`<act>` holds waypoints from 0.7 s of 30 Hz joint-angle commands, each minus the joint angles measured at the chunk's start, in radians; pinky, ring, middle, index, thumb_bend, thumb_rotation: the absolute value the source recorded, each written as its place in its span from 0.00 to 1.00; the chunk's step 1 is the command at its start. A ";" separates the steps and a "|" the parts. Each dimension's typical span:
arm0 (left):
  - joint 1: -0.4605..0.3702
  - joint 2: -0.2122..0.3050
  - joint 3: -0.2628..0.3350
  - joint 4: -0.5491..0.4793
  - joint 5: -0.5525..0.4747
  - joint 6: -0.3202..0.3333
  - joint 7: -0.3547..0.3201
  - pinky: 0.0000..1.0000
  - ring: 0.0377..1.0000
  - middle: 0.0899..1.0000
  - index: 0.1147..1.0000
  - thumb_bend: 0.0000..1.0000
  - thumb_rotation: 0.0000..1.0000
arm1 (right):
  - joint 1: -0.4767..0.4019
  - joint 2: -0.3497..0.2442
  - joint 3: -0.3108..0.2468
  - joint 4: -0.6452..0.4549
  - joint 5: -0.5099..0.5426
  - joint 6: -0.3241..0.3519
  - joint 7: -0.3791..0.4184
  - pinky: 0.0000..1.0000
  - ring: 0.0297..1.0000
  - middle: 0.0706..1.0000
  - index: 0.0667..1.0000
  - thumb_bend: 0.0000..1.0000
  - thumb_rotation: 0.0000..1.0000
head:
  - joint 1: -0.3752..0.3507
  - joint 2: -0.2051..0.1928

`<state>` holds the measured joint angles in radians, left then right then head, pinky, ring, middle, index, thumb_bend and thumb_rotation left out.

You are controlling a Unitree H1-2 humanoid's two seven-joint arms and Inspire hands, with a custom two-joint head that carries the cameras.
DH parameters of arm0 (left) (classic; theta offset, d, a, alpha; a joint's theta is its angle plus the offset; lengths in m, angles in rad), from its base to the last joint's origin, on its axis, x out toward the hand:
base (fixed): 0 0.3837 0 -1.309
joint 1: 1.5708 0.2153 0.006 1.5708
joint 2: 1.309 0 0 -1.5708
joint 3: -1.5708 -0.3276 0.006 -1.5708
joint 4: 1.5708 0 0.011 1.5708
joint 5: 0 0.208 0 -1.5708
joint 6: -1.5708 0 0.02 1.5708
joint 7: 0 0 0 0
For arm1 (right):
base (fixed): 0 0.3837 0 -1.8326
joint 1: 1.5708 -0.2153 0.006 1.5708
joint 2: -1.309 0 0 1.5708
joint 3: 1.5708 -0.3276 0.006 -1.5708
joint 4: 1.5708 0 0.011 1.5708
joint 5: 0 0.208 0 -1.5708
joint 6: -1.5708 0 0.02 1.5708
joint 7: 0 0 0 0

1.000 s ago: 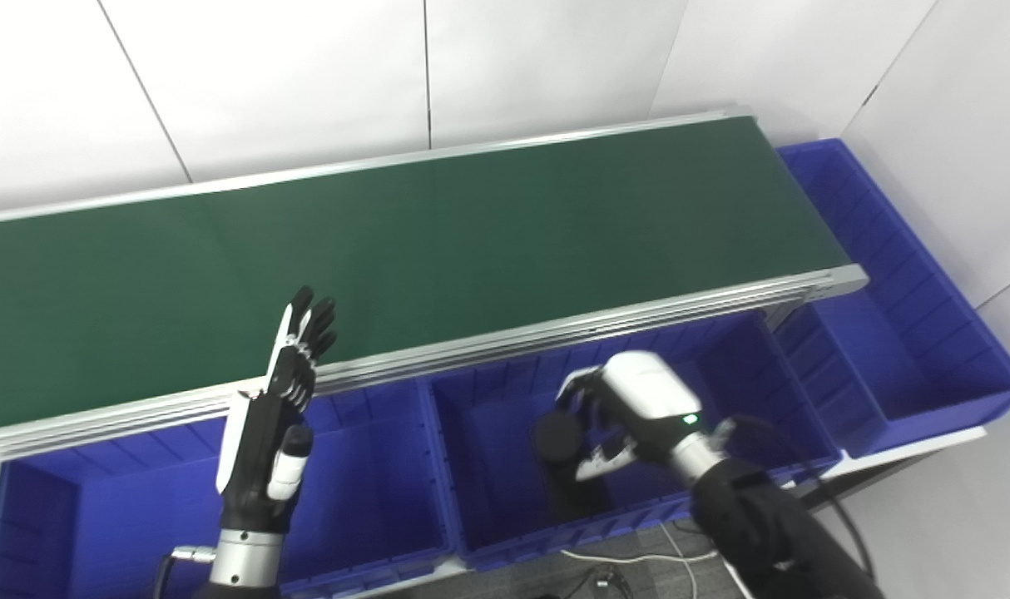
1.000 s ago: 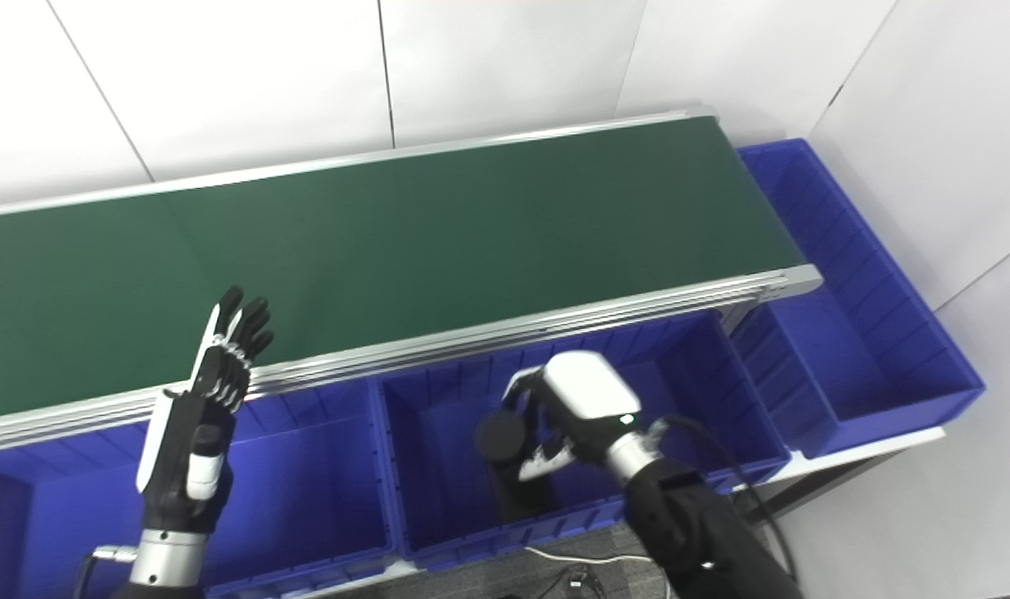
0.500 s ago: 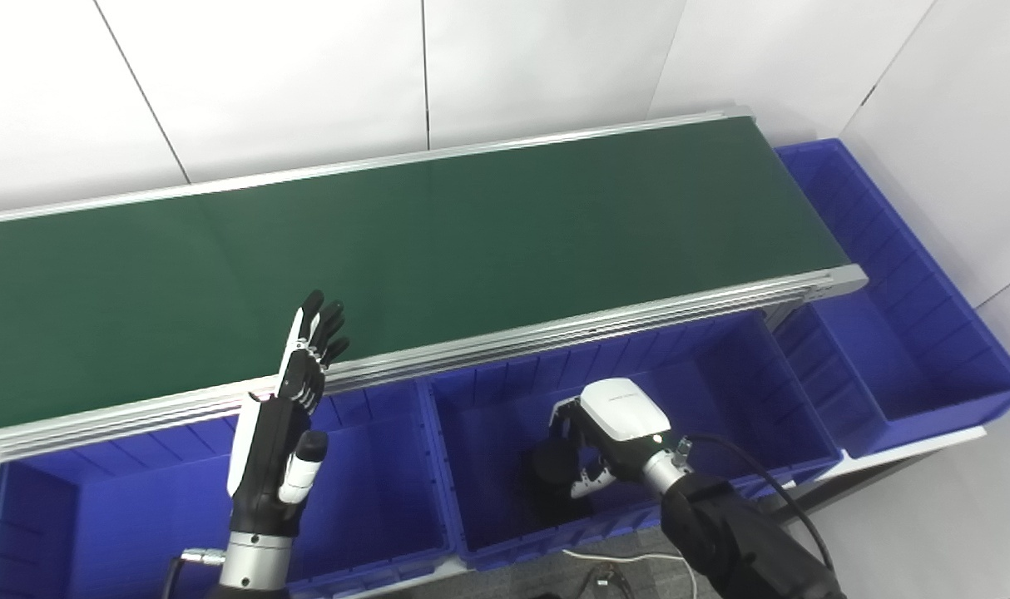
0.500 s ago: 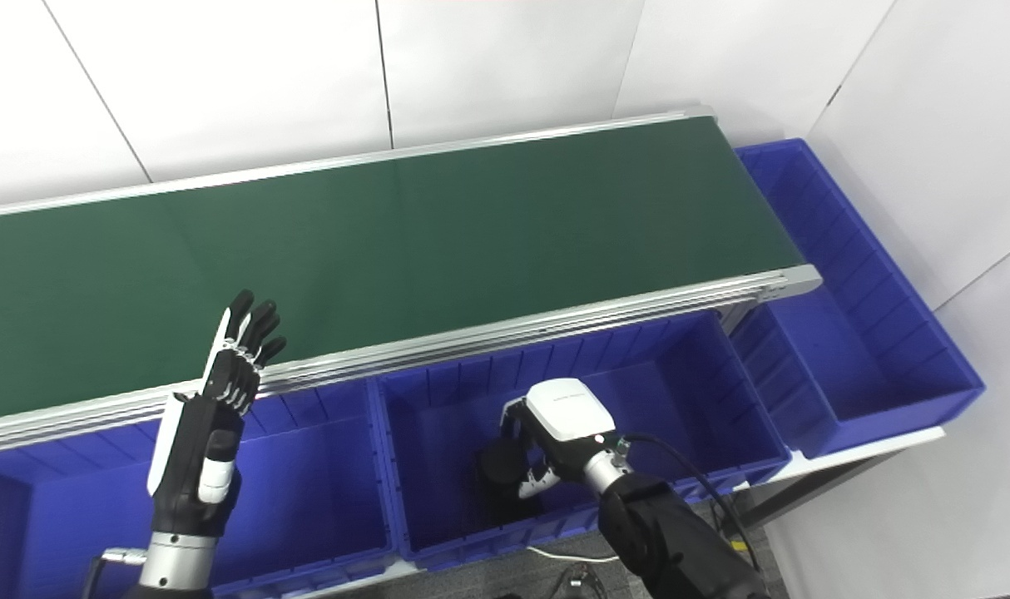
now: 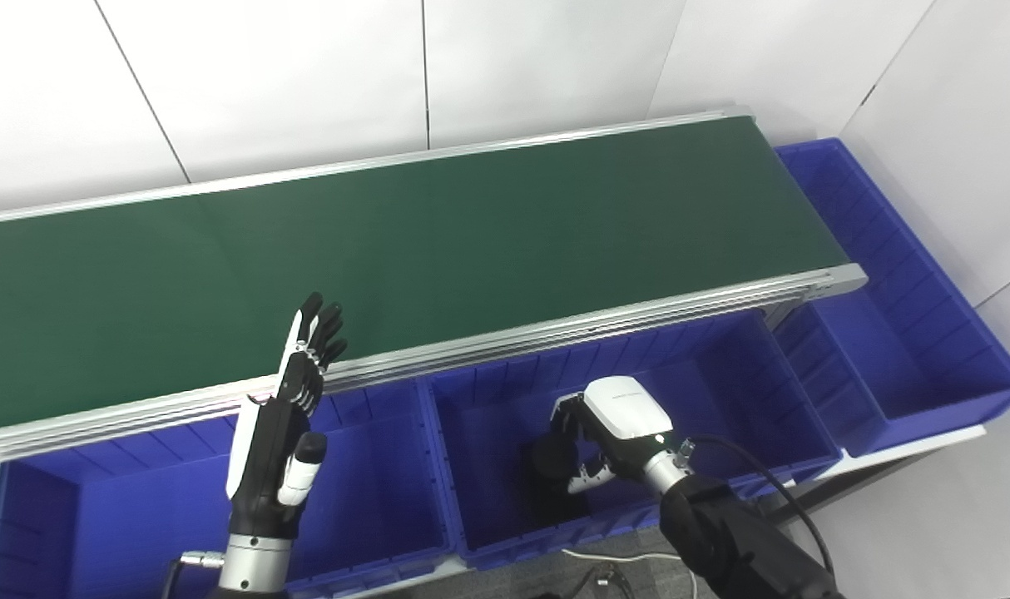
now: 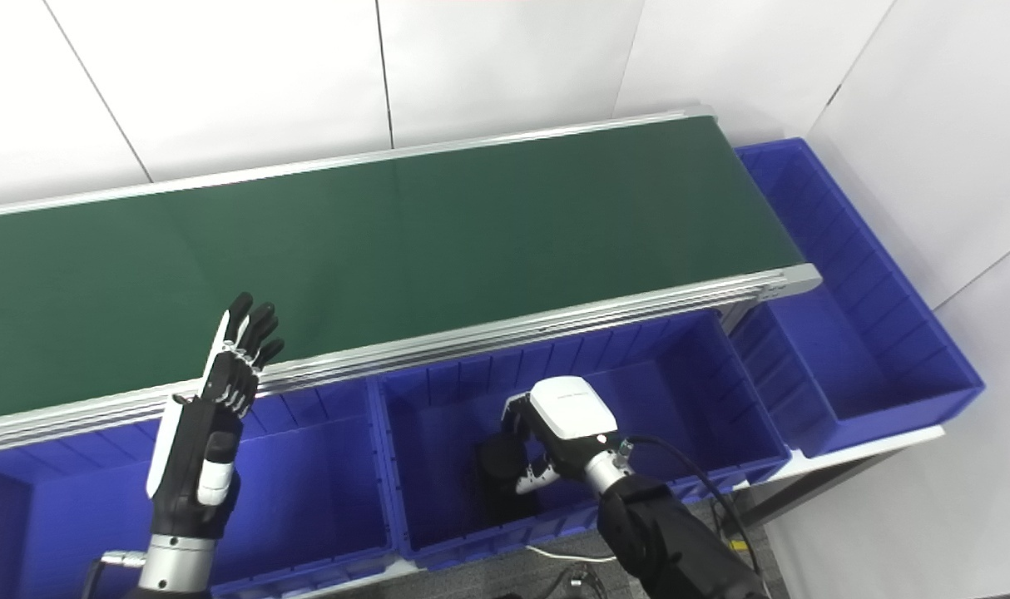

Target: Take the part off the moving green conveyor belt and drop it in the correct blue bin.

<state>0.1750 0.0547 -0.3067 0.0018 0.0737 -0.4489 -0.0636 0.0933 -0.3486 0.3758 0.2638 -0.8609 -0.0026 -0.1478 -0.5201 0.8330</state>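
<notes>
My right hand [image 5: 617, 424] is down inside the middle blue bin [image 5: 721, 358]. Its fingers are curled on a black round part [image 5: 553, 456], held low near the bin's front wall; the same part shows in the right eye view [image 6: 497, 457]. My left hand [image 5: 284, 424] is open and empty, fingers straight and pointing up, above the blue bin [image 5: 372, 507] left of the middle one, close to the conveyor's near rail. The green conveyor belt [image 5: 472, 225] carries no part in view.
A long blue bin [image 5: 929, 349] stands at the belt's right end. White walls rise behind and to the right. A cable [image 5: 630, 559] lies on the floor in front of the bins.
My right hand has gone down into the middle bin with the black part, then barely moved. My left hand has shifted slightly right and stays open.
</notes>
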 commanded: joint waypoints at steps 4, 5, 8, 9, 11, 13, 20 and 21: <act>-0.005 -0.008 -0.007 -0.014 -0.001 -0.021 0.005 0.92 0.95 0.95 0.99 0.74 1.00 | -0.006 -0.017 -0.009 -0.044 0.023 -0.008 0.017 0.57 0.69 0.78 0.84 0.99 0.65 | 0.005 -0.002; -0.005 -0.008 -0.007 -0.013 -0.002 -0.021 0.005 0.92 0.95 0.95 0.99 0.74 1.00 | -0.005 -0.019 -0.009 -0.049 0.025 -0.007 0.023 0.57 0.69 0.78 0.84 0.99 0.65 | 0.005 -0.002; -0.005 -0.009 -0.009 -0.008 -0.006 -0.021 0.005 0.92 0.96 0.95 0.99 0.75 1.00 | -0.002 -0.023 -0.010 -0.064 0.030 -0.011 0.029 0.55 0.68 0.78 0.85 1.00 0.68 | 0.016 -0.003; -0.005 -0.008 -0.010 -0.007 -0.005 -0.021 0.006 0.93 0.96 0.96 0.99 0.76 1.00 | 0.000 -0.023 -0.013 -0.072 0.035 -0.014 0.031 0.54 0.67 0.78 0.84 1.00 0.69 | 0.016 -0.003; -0.005 -0.006 -0.012 -0.009 0.013 -0.021 0.018 0.92 0.96 0.96 0.99 0.75 1.00 | 0.009 -0.022 -0.020 -0.104 0.044 -0.013 0.039 0.53 0.66 0.77 0.84 1.00 0.69 | 0.030 -0.004; -0.004 -0.005 -0.014 -0.009 0.010 -0.021 0.020 0.93 0.96 0.96 0.99 0.75 1.00 | 0.024 -0.018 -0.032 -0.155 0.065 -0.010 0.054 0.51 0.66 0.76 0.84 1.00 0.72 | 0.055 -0.001; -0.005 0.002 -0.014 -0.001 -0.018 -0.021 0.007 0.96 0.97 0.97 1.00 0.77 1.00 | 0.112 0.011 -0.093 -0.419 0.176 -0.003 0.111 0.49 0.63 0.74 0.81 1.00 0.77 | 0.145 0.003; -0.006 0.006 -0.012 0.003 -0.021 -0.021 0.006 0.96 0.97 0.97 1.00 0.78 1.00 | 0.125 0.022 -0.100 -0.452 0.195 -0.005 0.114 0.49 0.62 0.73 0.81 1.00 0.77 | 0.155 0.002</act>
<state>0.1774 0.0567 -0.3165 0.0178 0.0641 -0.4489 -0.0476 0.2045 -0.3414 0.2890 -0.1305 -0.6971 -0.0005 -0.0340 -0.3652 0.8345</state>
